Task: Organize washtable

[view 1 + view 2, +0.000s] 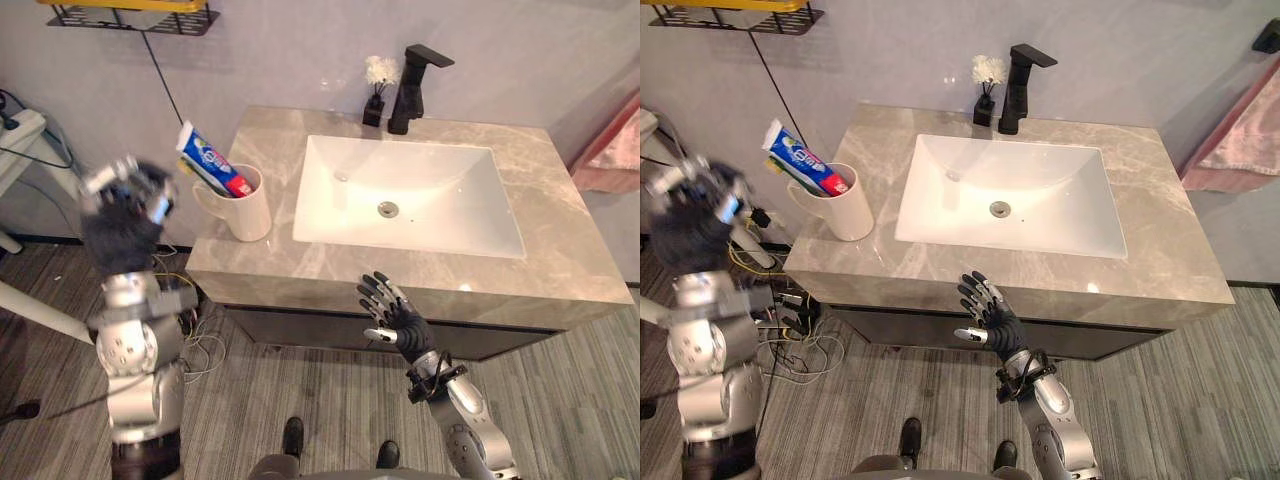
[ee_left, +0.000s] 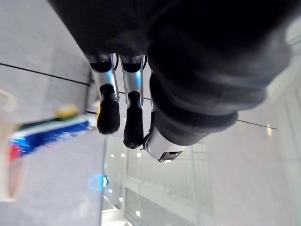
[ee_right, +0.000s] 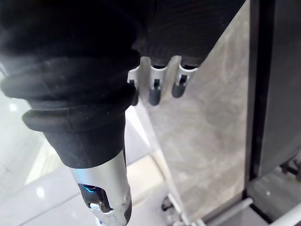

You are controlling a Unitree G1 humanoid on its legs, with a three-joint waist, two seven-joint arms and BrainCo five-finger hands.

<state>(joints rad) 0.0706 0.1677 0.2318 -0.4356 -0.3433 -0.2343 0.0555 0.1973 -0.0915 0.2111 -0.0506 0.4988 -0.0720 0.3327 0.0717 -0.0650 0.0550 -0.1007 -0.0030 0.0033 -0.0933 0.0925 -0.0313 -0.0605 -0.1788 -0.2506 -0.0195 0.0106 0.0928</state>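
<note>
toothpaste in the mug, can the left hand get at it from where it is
Probably yes. The left hand hovers off the left end of the counter, and the toothpaste sticks out of the mug toward it with nothing between.

Left arm (image 1: 135, 365): bulky silver-grey shells, rounded joint housings, small dark screw holes. Right arm (image 1: 478, 430): slimmer silver-grey forearm, black band at wrist. Left hand (image 1: 122, 215) and right hand (image 1: 398, 318): dark ribbed cover over back and wrist, silver fingers, dark tips. Right thumb (image 3: 101, 188): silver shell, small blue glint.
</note>
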